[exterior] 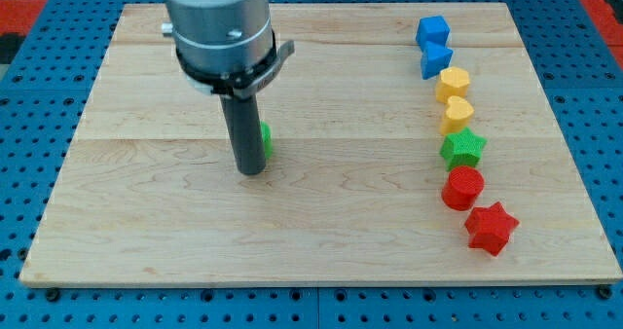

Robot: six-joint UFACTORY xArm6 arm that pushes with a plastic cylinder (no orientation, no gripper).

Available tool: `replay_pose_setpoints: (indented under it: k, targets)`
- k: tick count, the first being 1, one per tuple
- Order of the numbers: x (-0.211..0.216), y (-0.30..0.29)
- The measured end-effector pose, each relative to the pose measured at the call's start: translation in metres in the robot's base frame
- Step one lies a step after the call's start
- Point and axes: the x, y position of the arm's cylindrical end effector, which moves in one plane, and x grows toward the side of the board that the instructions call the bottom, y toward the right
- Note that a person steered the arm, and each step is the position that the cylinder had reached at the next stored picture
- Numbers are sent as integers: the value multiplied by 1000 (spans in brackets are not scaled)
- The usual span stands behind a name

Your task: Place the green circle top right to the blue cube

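Green circle (265,140) mostly hidden behind rod; arm's top cut off

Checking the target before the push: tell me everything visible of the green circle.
Little of the green circle shows: only a thin bright green sliver peeking out on the view's right of the dark rod, which hides the rest. Its round shape cannot be confirmed from this sliver. It looks like a smooth, solid-coloured block lying on the wooden board, left of centre. My tip sits right at it, seemingly against its near-left side, though actual contact is hidden. No other block is near it; the blue cube is far away at the view's top right.
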Motion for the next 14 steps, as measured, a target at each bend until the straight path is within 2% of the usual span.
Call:
replay_pose_setpoints:
  k: [3, 4, 5, 8, 9, 10, 11, 13, 14]
  targets:
    - [-152, -4]
    - [-177, -42]
    - [-183, -71]
    - [-230, 34]
    - [-233, 89]
    - [-242, 119]
    - [-277, 105]
    - [-275, 127]
    - [-275, 120]
